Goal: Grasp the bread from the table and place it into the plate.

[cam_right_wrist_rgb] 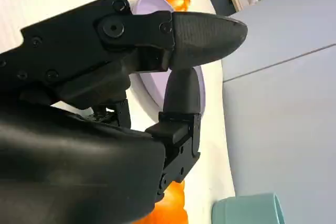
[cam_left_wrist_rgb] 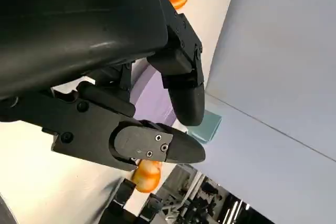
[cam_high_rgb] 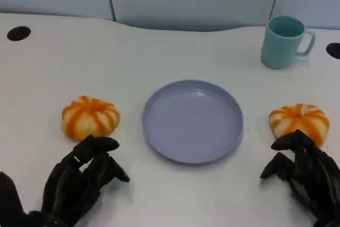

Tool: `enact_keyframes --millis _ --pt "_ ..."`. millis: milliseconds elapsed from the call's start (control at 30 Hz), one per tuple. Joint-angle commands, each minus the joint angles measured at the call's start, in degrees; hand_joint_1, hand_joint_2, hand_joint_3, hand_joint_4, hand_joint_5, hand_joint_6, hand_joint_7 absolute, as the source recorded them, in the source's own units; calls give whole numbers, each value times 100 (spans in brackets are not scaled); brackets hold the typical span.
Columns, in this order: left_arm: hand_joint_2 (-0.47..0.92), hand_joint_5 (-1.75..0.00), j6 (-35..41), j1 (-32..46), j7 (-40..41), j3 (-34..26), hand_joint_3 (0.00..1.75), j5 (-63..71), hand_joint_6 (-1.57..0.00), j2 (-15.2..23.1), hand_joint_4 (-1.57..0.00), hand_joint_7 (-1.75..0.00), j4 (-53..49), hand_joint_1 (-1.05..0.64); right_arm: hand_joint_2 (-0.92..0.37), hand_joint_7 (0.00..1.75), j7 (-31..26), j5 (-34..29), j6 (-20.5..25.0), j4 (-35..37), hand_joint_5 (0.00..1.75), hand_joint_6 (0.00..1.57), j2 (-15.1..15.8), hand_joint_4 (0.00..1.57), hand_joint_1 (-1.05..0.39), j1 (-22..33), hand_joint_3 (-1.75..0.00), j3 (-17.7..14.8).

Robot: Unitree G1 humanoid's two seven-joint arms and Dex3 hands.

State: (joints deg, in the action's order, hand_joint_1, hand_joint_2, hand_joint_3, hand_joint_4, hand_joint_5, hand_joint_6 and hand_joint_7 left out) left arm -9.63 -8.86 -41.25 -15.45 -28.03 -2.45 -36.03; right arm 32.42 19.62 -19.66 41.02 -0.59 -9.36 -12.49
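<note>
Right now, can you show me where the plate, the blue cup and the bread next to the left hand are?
plate (cam_high_rgb: 159, 131), head view, bare left part of its floor.
cup (cam_high_rgb: 281, 43), head view, middle of its side.
bread (cam_high_rgb: 90, 117), head view, top middle.

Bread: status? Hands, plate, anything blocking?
Left hand open, just short of the left bread. Right hand open, beside the right bread. Plate between them, nothing on it. Mug far back, out of the way.

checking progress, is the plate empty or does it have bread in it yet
Empty: the plate shows bare purple; both breads sit on the table beside it.
</note>
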Motion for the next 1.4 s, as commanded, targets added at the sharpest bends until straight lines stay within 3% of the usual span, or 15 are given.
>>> enact_keyframes --millis 33,267,467,500,533,633,767,1000,1100,1200,1333,1400 --pt "92 -170 -8 57 34 -16 21 22 -58 94 -54 -113 78 -64 -92 159 -15 17 2 -60 175 36 70 48 -47 40 -49 -30" --pt "92 -168 -286 68 -53 -30 23 44 -56 97 -53 -112 121 -64 -92 159 -26 -18 -65 -95 175 37 46 49 -47 86 -49 -2" --pt "92 -156 -849 81 -82 24 24 148 -61 84 -55 -96 217 -65 -92 161 -20 -23 -62 -134 175 35 33 46 -46 116 -52 27" --pt "92 -138 -1149 95 -98 76 23 272 -61 104 -55 -80 326 -64 -92 161 -21 -29 -60 -125 175 35 30 47 -47 112 -51 33" --pt "92 -111 -1371 105 -110 114 22 363 -62 118 -57 -50 396 -65 -92 161 -23 -33 -59 -119 175 35 28 47 -48 110 -51 37" --pt "92 -78 -2322 62 118 249 23 972 -63 287 -55 -16 428 -68 -92 161 -17 -27 -34 -100 175 35 28 46 -48 93 -50 41" --pt "92 -52 -3146 -22 559 423 24 1701 -57 540 -45 -2 548 -68 -92 161 -29 -47 -86 -59 175 35 20 47 -48 69 -50 42" --pt "92 -38 -3972 -126 2141 625 21 3887 -40 1244 -29 0 978 -61 -92 161 -88 -42 -28 -122 175 37 -23 47 -48 83 -49 58" --pt "92 -29 -3855 -127 3055 701 14 5363 -30 1700 -18 0 1509 -52 -92 160 -168 -82 -57 -141 175 37 -57 48 -48 100 -49 77" --pt "90 -18 -3209 -40 3764 861 6 6766 -27 2012 -12 0 2311 -45 -92 158 -175 -91 -26 -137 175 37 -58 47 -49 98 -48 91" --pt "89 -14 -2572 -29 4161 1194 3 7490 -26 2236 -11 0 2772 -43 -92 157 -138 -57 -28 -101 175 38 -74 47 -49 79 -48 72" --pt "80 -10 -2087 -162 4173 1439 1 8045 -22 2411 -5 0 3016 -27 -92 156 -87 -23 -41 -43 175 37 -92 47 -46 57 -51 52"
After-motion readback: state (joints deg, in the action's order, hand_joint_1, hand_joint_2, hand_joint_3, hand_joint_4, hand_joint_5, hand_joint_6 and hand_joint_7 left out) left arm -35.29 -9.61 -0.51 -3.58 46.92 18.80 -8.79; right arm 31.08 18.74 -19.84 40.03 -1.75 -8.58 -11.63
